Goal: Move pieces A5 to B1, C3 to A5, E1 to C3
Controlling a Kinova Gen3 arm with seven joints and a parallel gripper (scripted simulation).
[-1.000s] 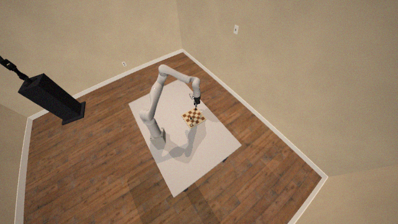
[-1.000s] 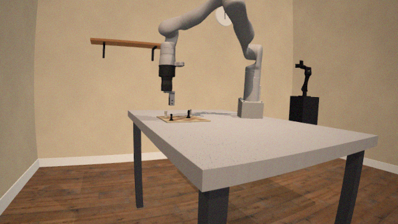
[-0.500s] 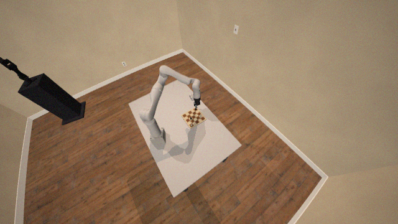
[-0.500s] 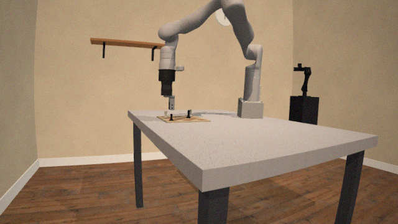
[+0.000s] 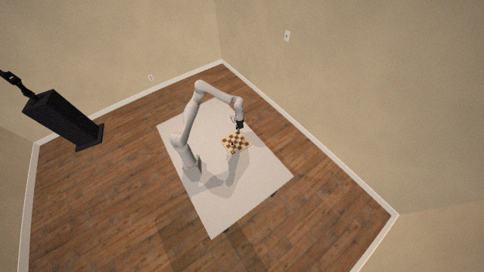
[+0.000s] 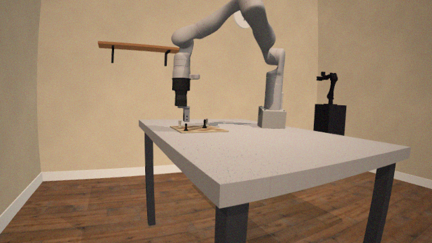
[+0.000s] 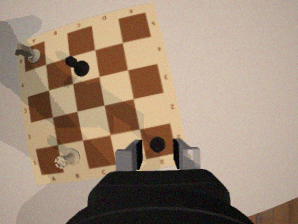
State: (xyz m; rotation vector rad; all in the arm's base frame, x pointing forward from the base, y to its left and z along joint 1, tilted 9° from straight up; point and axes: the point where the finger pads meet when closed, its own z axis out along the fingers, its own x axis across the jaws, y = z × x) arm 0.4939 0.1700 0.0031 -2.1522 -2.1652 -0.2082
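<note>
Above corner square E1 point(image 7: 149, 134), open jaws point(image 5: 238, 131) point(image 6: 186, 121), room either side of the black piece point(image 6: 185, 127) point(image 7: 157, 144), board point(image 5: 236, 143) point(image 6: 212, 131) point(image 7: 34, 175) edge near.

The claw point(image 5: 238, 131) point(image 6: 186, 121) point(image 7: 157, 149) has come down closer to the chessboard point(image 5: 227, 146) point(image 6: 216, 130) point(image 7: 110, 170).
</note>
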